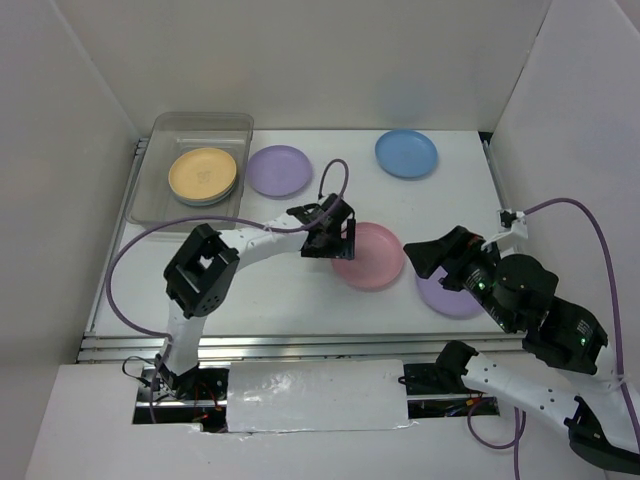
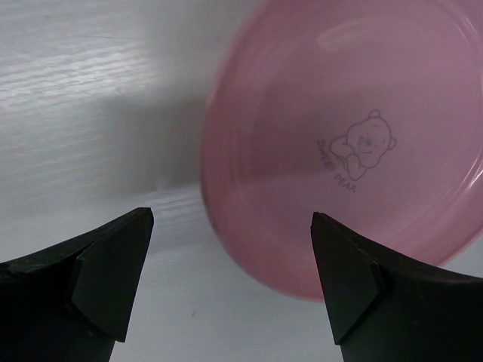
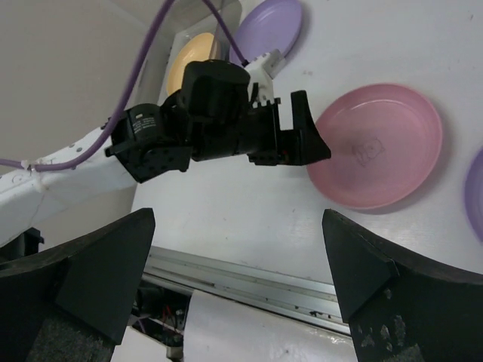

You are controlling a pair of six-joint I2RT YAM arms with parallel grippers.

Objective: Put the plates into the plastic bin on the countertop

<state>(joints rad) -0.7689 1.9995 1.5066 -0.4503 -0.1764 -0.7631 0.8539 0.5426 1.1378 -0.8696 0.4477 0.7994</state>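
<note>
- My left pincer (image 2: 230,219) has its jaws wide open with nothing between them, right at the left rim of the pink plate (image 1: 372,258).
- From the wrist view I cannot tell whether a fingertip touches that rim.
- The pink plate lies flat on the white tabletop (image 1: 280,300), and I can read a small bear print in its middle.
- My right pincer (image 3: 238,215) is spread wide too and holds nothing, hanging just right of the pink plate and looking across it.
- The plastic bin (image 1: 146,190) sits well off to the far left of the pink plate, with a yellow-orange plate (image 1: 203,172) on top of a stack inside it.
- One lilac plate (image 1: 279,170) lies between the pink plate and the bin, just beside the bin's wall.
- The blue plate (image 1: 406,153) lies beyond the pink plate, toward the back wall.
- A second lilac plate (image 1: 445,297) lies just right of the pink plate, partly hidden under my right arm.
</note>
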